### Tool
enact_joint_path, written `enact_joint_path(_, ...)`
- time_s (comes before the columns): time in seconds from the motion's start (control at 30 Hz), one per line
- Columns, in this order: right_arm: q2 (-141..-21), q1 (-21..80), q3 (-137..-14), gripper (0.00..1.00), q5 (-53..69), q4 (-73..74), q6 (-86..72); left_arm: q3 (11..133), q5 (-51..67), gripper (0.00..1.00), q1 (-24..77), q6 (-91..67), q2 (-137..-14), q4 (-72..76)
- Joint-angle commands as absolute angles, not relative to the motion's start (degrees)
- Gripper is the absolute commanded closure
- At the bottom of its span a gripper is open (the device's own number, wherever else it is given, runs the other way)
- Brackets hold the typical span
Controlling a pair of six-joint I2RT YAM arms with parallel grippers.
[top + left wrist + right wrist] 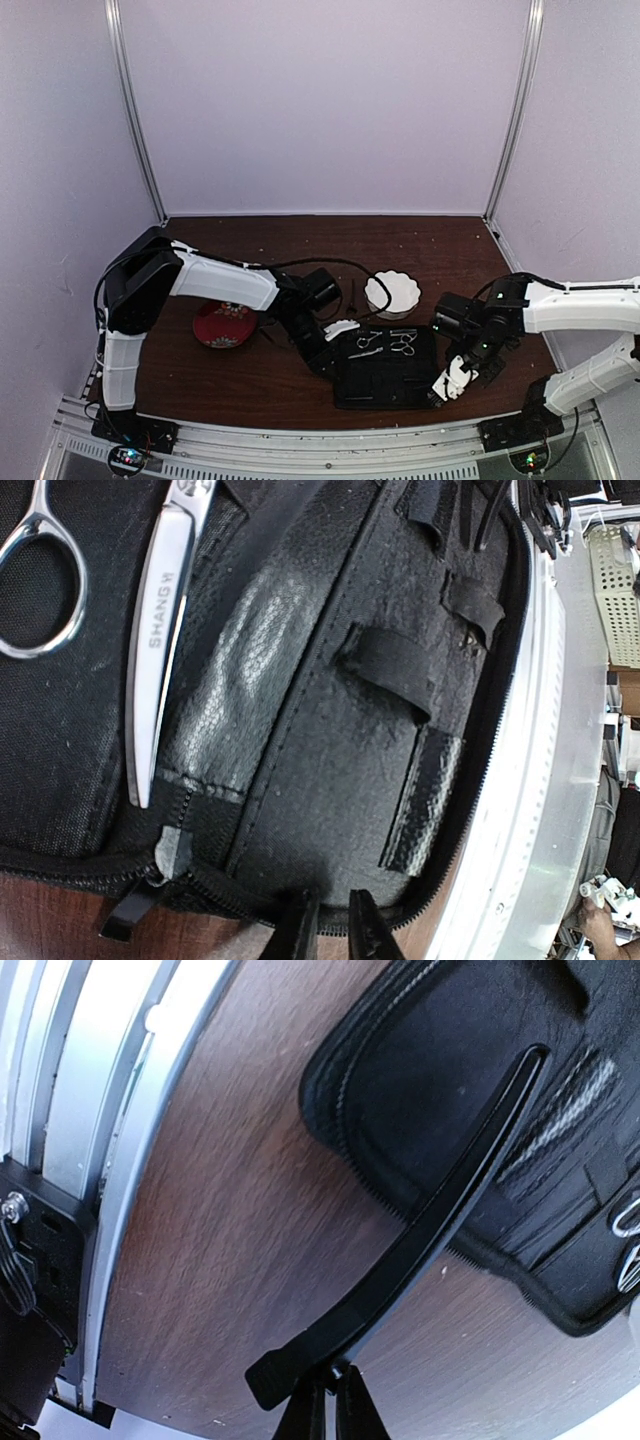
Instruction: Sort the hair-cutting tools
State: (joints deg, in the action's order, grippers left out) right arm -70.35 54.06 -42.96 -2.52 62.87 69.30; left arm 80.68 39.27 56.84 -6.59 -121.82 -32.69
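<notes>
At the case's left rim: my left gripper (335,938) has its fingertips a sliver apart beside the zip edge of the open black case (330,740); I cannot tell whether I pinch it.
Right side: my right gripper (325,1405) is pressed together on one end of a long black clip (440,1210), whose far end reaches over the case corner.
Progress, I judge: scissors (158,650) and a second pair (404,344) lie on the case's far half.
Remaining: this clip is unplaced.
Unclear: the other clip's whereabouts.

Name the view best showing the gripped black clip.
Right wrist: the black clip crosses the frame, pinched at its end by the right tool. Top external loses it against the case; left wrist: not identifiable.
</notes>
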Motion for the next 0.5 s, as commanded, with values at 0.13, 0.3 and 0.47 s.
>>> enact_joint_path(0.13, -75.2, 56.4, -46.5, 1.0, -1.1, 59.8, 70.1, 79.7, 30.7, 0.84, 56.5, -6.8, -124.0, -33.2)
enact_joint_path(0.3, -77.0, 56.9, -46.1, 1.0, 0.1, 57.8, 70.7, 79.6, 30.5, 0.84, 56.5, -6.7, -124.1, -33.0)
enact_joint_path(0.47, -77.5, 57.5, -45.0, 1.0, 1.3, 56.1, 70.5, 79.7, 30.5, 0.84, 56.5, -6.6, -124.2, -33.0)
